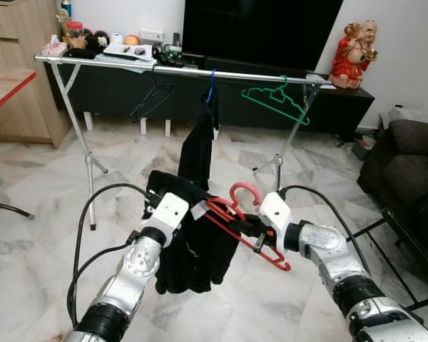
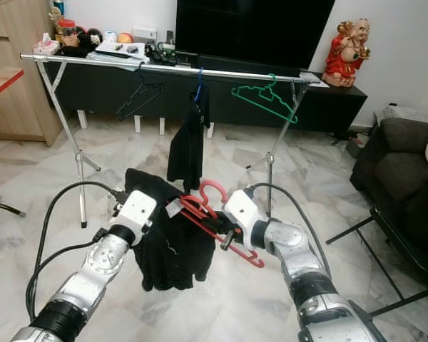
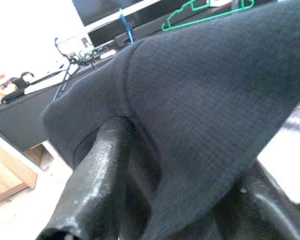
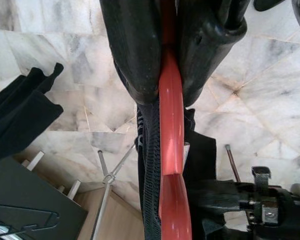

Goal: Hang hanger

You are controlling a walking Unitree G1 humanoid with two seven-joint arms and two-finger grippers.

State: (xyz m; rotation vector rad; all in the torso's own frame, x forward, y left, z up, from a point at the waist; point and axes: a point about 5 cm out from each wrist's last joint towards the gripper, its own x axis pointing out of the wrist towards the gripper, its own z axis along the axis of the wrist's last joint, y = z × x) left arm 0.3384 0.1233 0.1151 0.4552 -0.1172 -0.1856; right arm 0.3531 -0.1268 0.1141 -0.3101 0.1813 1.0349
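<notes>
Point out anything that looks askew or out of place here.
The black garment sits bunched on the red hanger, hanging mostly to one side. The hanger is tilted, pinched in the right hand; the left hand grips the cloth.

No lettering, brand, number or sign can be read anywhere in these views. The white tag (image 1: 197, 209) on the black garment (image 1: 192, 256) is too small and blurred to make out, and the tins and packets (image 1: 73, 34) on the low black TV cabinet (image 1: 114, 85) show colours but no legible words.
</notes>
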